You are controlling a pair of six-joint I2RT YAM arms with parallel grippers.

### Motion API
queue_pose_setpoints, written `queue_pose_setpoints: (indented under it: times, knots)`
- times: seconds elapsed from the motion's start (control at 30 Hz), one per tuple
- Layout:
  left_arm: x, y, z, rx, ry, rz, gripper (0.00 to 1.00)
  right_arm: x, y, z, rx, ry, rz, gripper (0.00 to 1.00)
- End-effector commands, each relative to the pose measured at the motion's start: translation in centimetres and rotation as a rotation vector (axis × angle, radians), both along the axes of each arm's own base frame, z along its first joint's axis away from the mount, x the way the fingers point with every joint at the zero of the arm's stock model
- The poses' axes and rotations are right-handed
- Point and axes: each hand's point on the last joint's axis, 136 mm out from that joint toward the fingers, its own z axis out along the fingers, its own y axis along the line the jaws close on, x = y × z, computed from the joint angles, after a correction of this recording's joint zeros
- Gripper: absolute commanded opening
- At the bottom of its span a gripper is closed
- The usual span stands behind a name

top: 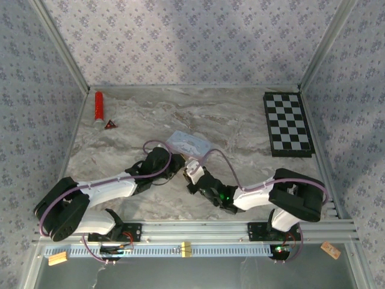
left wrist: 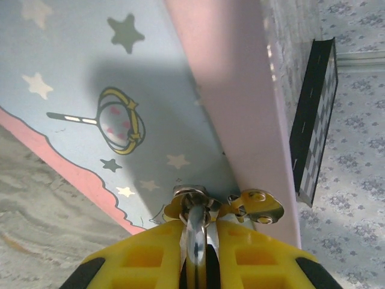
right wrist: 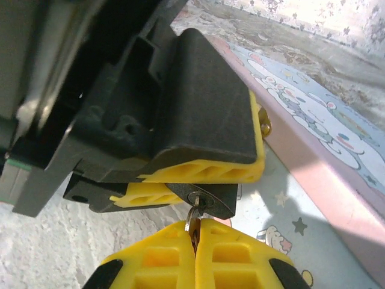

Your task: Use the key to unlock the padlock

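The padlock [right wrist: 207, 198] is a small black block clamped between the yellow fingers [right wrist: 198, 171] of my left gripper [top: 176, 171]. Its metal shackle [left wrist: 197, 235] passes through the hasp [left wrist: 255, 206] of the pastel tin [left wrist: 150, 90], with my left gripper [left wrist: 200, 241] shut around it. The key [right wrist: 192, 221] is a thin metal sliver whose tip sits in the padlock's keyhole. My right gripper [right wrist: 195, 232] is shut on the key's head, just below the padlock. Both grippers meet at the tin's [top: 187, 143] near edge, the right gripper [top: 194, 174] to the right of the left.
A red tube [top: 98, 107] and a small red triangle [top: 110, 124] lie at the far left. A checkerboard [top: 287, 123] lies at the far right, and shows on edge in the left wrist view [left wrist: 313, 120]. Patterned walls enclose the marble table [top: 240, 120].
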Motion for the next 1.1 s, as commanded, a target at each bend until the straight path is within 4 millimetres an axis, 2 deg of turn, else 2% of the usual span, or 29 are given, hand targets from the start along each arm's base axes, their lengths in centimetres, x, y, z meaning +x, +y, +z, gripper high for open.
queue_pose_setpoints:
  times: [0.0, 0.17, 0.47, 0.6, 0.87, 0.97, 1.07]
  knots:
    - [-0.5, -2.1, 1.5, -0.056, -0.013, -0.077, 0.00, 1.7, -1.6, -0.2, 0.123, 0.126, -0.112, 0.00]
    - [-0.5, -2.3, 1.3, -0.060, -0.011, -0.080, 0.00, 1.5, -1.2, 0.3, 0.213, 0.199, -0.068, 0.00]
    - [-0.3, -2.0, 0.2, 0.012, -0.012, -0.100, 0.00, 1.1, -2.0, -0.6, 0.138, 0.177, -0.092, 0.00]
    - [0.0, -1.2, -0.6, 0.113, -0.009, -0.132, 0.00, 0.8, -2.8, -0.9, 0.146, 0.206, -0.108, 0.00]
    - [0.3, -0.9, -1.6, 0.182, -0.013, -0.151, 0.00, 0.7, -3.4, -2.3, 0.140, 0.290, -0.099, 0.00]
    - [0.6, -1.2, -1.8, 0.190, -0.010, -0.167, 0.00, 0.3, -3.0, -2.3, 0.115, 0.302, -0.054, 0.07]
    - [1.0, -1.8, -1.9, 0.190, -0.011, -0.188, 0.00, -0.2, -2.9, -2.1, 0.108, 0.294, -0.013, 0.23]
